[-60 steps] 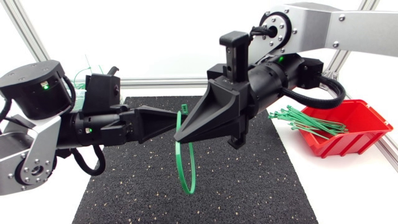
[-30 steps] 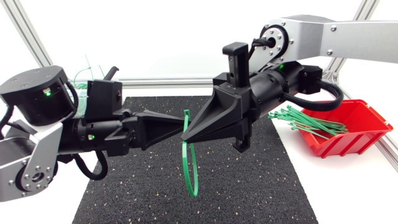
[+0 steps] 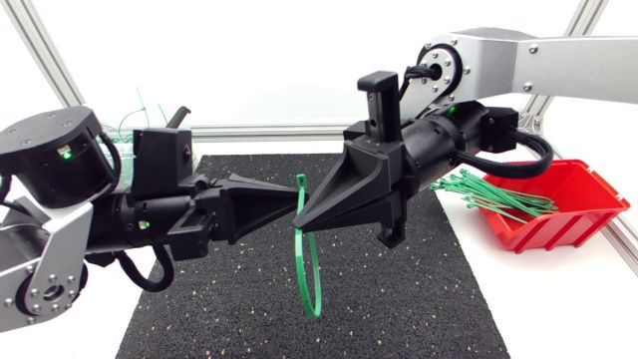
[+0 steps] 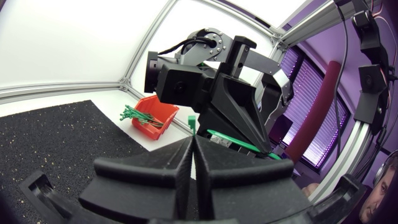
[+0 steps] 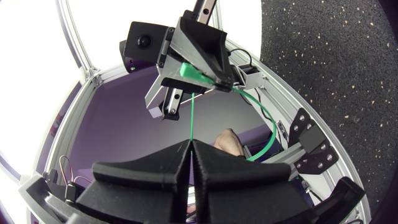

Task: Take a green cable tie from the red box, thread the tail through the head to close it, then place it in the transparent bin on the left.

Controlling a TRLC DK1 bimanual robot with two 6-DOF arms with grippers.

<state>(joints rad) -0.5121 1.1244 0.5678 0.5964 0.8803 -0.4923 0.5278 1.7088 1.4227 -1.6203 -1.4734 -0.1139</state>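
Above the black mat [image 3: 249, 309], mid-table, both arms are holding their tips nose to nose. L gripper [image 3: 290, 203] is pointing in from the left side and R gripper [image 3: 298, 221] from the right, w/ the two tips just beside each other and R slightly lower in head view. The green cable tie [image 3: 311, 269] is hanging from the meeting point as a narrow loop, drooping below both grippers. Can't tell whether its low end is touching the mat. L fingers are pressing together w/ no gap at the seam, and R wrist view is showing a green section of the tie clamped in the L tips. R fingers are likewise pressing tight together, w/ the thin tail emerging from between them and running straight to the L tips. Can't resolve whether the tail is passing through the head. The red box [image 3: 568, 204] is sitting at the table's right side, off the mat, beyond the R arm. A bundle of spare ties [image 3: 490, 194] is lying over its rim, sticking out toward the mat.
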